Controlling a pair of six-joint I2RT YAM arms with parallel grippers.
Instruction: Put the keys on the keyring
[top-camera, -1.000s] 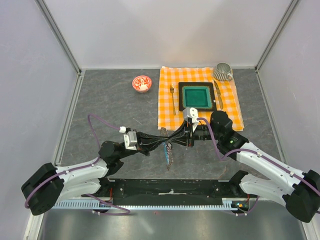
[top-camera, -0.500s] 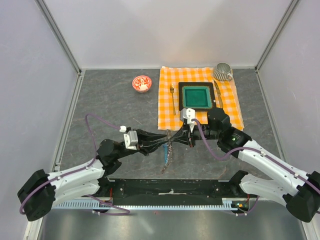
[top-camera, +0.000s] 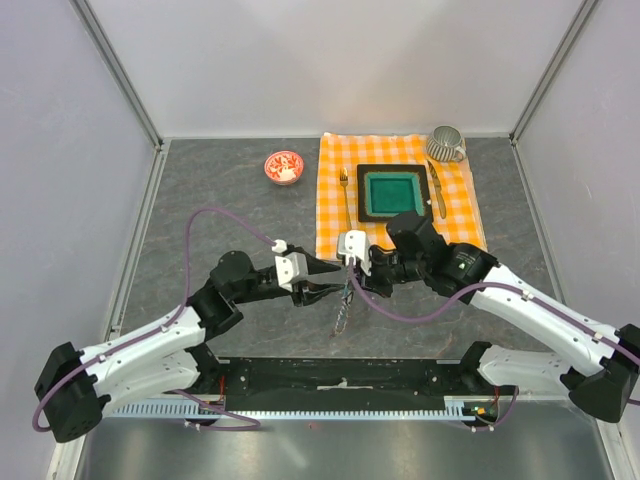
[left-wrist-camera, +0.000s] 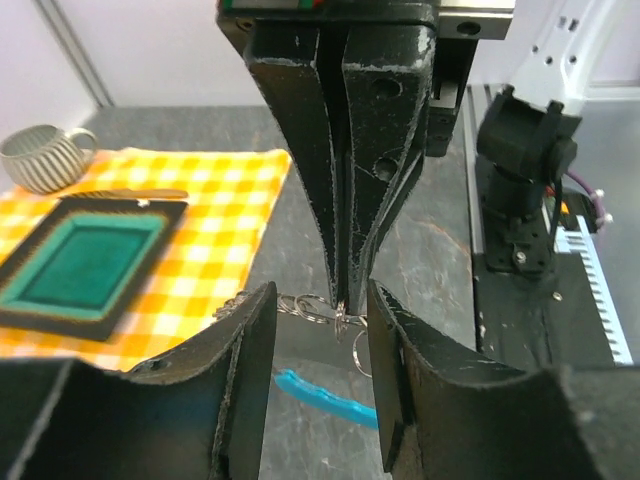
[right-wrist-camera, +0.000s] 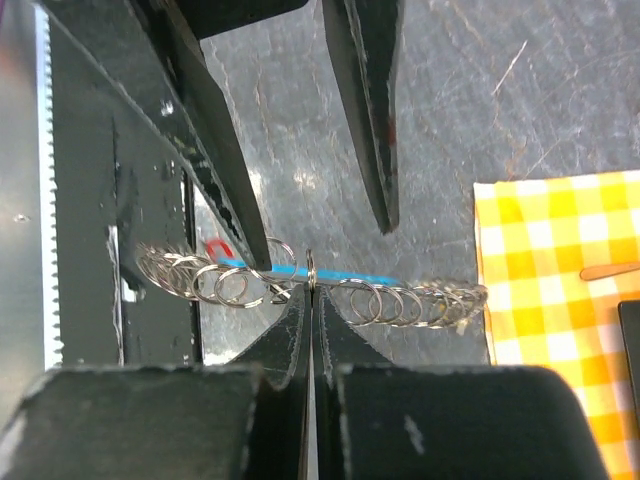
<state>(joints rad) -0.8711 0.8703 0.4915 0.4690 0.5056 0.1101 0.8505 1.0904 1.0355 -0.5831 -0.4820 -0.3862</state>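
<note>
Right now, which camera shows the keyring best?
The right wrist view: the keyring stretches across as a whole row of loops, with the right gripper pinching one. The left wrist view shows only a few of its loops between the fingers, and the top view shows a small thin strand.

Right gripper tight on the keyring, its cyan-blue piece just behind

Bright even light, soft shadows, blurred foregrounds
</note>
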